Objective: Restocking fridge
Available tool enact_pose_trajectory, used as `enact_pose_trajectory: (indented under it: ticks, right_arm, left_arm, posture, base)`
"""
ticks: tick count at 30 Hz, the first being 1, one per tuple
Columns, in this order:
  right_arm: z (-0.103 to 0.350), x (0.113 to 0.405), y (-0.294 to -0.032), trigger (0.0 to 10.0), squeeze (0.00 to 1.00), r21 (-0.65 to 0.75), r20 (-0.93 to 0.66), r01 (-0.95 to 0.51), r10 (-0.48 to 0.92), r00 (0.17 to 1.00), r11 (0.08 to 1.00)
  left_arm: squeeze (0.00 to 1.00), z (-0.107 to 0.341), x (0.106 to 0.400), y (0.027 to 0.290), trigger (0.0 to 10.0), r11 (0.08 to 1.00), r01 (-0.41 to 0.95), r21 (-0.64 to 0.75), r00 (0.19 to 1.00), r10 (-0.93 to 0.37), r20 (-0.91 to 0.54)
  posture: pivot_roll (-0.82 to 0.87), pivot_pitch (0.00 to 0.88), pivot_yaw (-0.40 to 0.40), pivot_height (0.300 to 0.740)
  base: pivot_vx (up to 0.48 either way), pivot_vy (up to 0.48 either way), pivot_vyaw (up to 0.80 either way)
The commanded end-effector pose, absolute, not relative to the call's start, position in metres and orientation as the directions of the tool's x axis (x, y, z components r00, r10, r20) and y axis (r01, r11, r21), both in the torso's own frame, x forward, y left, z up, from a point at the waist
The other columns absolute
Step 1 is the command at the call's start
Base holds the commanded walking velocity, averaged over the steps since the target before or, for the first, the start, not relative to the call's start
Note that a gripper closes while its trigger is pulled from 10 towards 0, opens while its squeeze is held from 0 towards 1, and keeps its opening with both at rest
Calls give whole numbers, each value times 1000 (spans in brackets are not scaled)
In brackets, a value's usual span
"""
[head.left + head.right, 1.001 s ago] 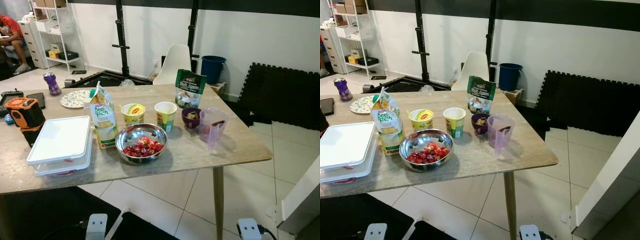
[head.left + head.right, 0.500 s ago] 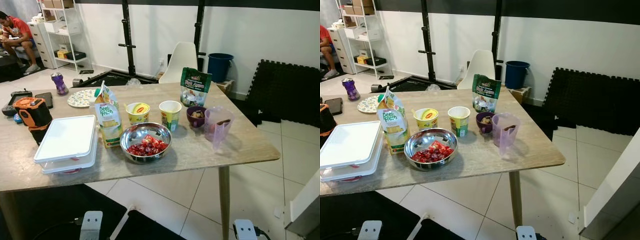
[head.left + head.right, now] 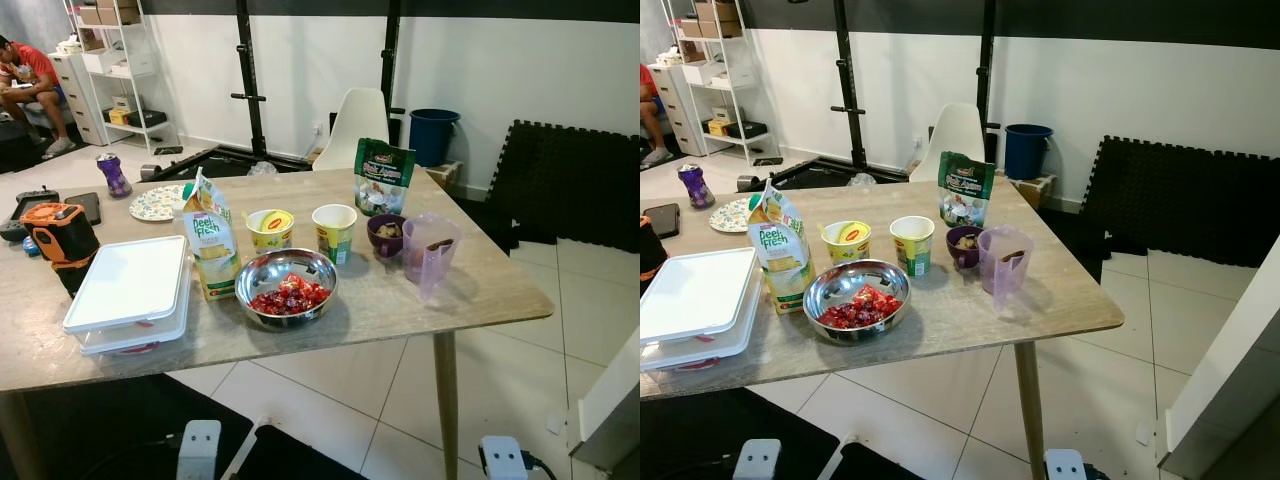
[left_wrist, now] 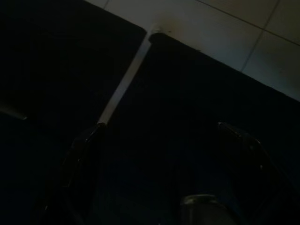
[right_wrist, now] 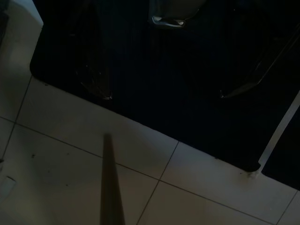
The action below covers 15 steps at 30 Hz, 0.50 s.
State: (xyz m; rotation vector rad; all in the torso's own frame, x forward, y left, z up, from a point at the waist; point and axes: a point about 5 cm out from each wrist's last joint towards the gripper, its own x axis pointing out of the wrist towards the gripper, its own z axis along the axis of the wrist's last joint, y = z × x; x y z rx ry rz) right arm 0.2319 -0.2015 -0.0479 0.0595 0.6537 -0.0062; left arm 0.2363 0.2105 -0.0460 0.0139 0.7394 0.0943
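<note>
Restocking looks unstarted: every food item sits on the wooden table (image 3: 470, 300) at frame centre, and both arms hang idle, the left gripper (image 4: 164, 173) and right gripper (image 5: 164, 93) spread and grasping nothing above dark floor mat. Counted: one juice carton (image 3: 210, 250), one steel bowl of red fruit (image 3: 286, 287), two cups (image 3: 334, 232), one green pouch (image 3: 383, 176), one purple bowl (image 3: 383, 234), one pitcher (image 3: 428, 250), one lidded container (image 3: 130, 293).

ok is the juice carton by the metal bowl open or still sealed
Still closed. The juice carton stands upright beside the metal bowl, and its gabled top is pinched shut, with the green cap on.
</note>
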Motion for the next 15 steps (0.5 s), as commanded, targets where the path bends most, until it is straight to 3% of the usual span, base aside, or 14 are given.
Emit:
enact_pose_trajectory:
  ticks: [1,8,9,10,11,12,14,15]
  right_arm:
    - [-51,227,-202,10000,1000,75,-611,57,0,792,996]
    - [-51,227,-196,10000,1000,76,-605,43,12,796,996]
    - [-51,227,-197,10000,1000,72,-605,46,7,796,996]
    - [-51,228,-198,10000,1000,72,-604,49,4,797,996]
    - [-51,228,-198,10000,1000,72,-604,49,4,797,996]
    - [-50,228,-198,0,1000,75,-601,53,3,799,996]
    - [-50,228,-198,0,1000,75,-601,53,3,799,996]
    - [-50,229,-199,0,761,81,-598,57,3,802,995]
  left_arm:
    - [1000,-48,235,206,10000,997,-66,42,733,77,-676]
    - [1000,-49,234,207,10000,996,-75,46,723,86,-685]
    - [1000,-49,234,207,3373,996,-83,40,721,87,-688]
    - [1000,-49,234,207,0,996,-88,28,721,84,-688]
    - [1000,-49,234,207,0,996,-88,28,721,84,-688]
    - [1000,-49,234,206,0,996,-90,22,724,80,-685]
    - [1000,-49,234,206,0,996,-90,22,724,80,-685]
    - [929,-49,234,206,0,995,-94,14,726,78,-683]
  posture:
    - [34,56,23,740]
    - [29,48,33,740]
    - [29,47,34,740]
    - [30,46,36,740]
    - [30,46,36,740]
    - [30,46,36,740]
    - [30,46,36,740]
    - [29,40,41,740]
  base:
    - [0,0,0]
    - [0,0,0]
    - [0,0,0]
    - [0,0,0]
    - [0,0,0]
    - [0,0,0]
    - [0,0,0]
    - [0,0,0]
